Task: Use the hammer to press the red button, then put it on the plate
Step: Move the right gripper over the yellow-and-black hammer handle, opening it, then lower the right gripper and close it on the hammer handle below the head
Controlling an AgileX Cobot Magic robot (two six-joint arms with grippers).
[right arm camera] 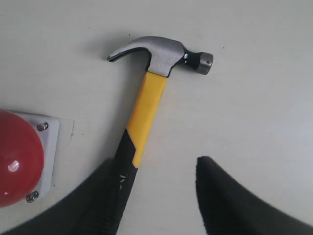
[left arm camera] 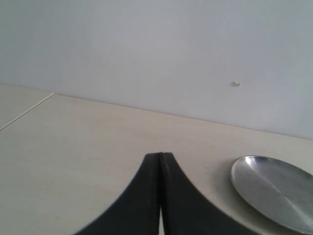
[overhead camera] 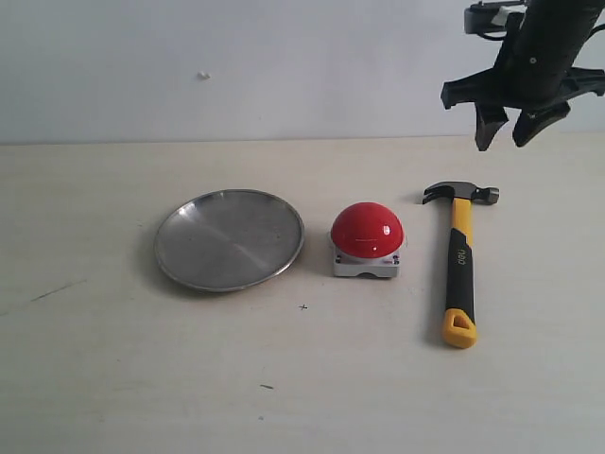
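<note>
The hammer (overhead camera: pixel 460 262) lies flat on the table at the right, dark head at the far end, yellow end nearest the front; it also shows in the right wrist view (right arm camera: pixel 146 98). The red button (overhead camera: pixel 367 230) on its grey-white base sits left of the hammer, and its edge shows in the right wrist view (right arm camera: pixel 19 164). The silver plate (overhead camera: pixel 180 255) rests further left and is partly seen in the left wrist view (left arm camera: pixel 244 176). My right gripper (overhead camera: pixel 511 125) hangs open high above the hammer's head, holding nothing (right arm camera: pixel 156 166). My left gripper (left arm camera: pixel 161 156) is shut and empty, outside the exterior view.
A pale wall rises behind the table's far edge. A few small dark marks (overhead camera: pixel 303 306) dot the tabletop in front of the button.
</note>
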